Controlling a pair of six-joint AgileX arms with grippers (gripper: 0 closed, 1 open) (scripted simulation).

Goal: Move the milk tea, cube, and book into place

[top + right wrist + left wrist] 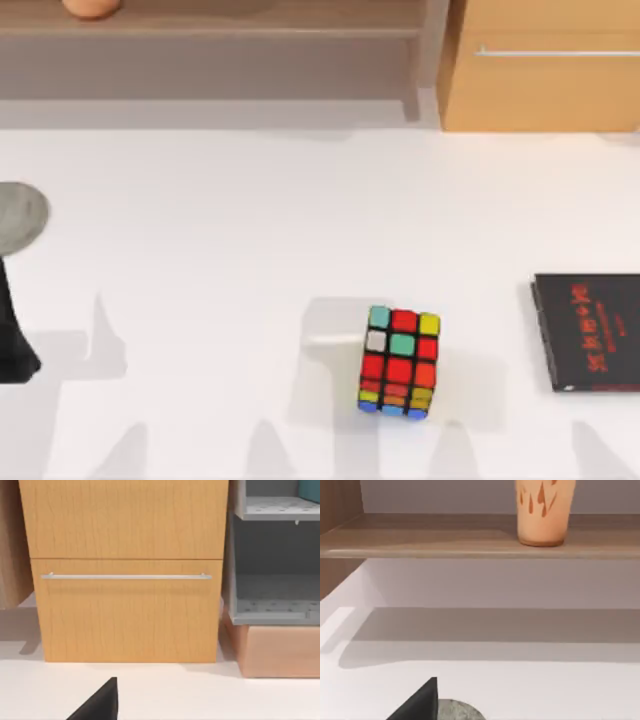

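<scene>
The milk tea (543, 511), a peach-orange cup with darker streaks, stands upright on the wooden shelf (445, 542); its body also peeks in at the back left (90, 6). The cube (400, 362), mostly red on top, sits on the white table in front of centre, with no gripper near it. A teal-blue corner of another object (310, 488) rests on the upper level of a grey rack (272, 505). My left arm (12, 335) is at the left edge beside a grey disc (18, 215). A black part of my left gripper (420, 705) hangs over that disc. A black part of my right gripper (100, 702) faces the drawer cabinet.
A thin black book with red lettering (590, 332) lies at the right edge. The light wooden cabinet (545, 65) with a silver drawer handle (125, 576) stands at the back right. The long wooden shelf (220, 30) runs along the back left.
</scene>
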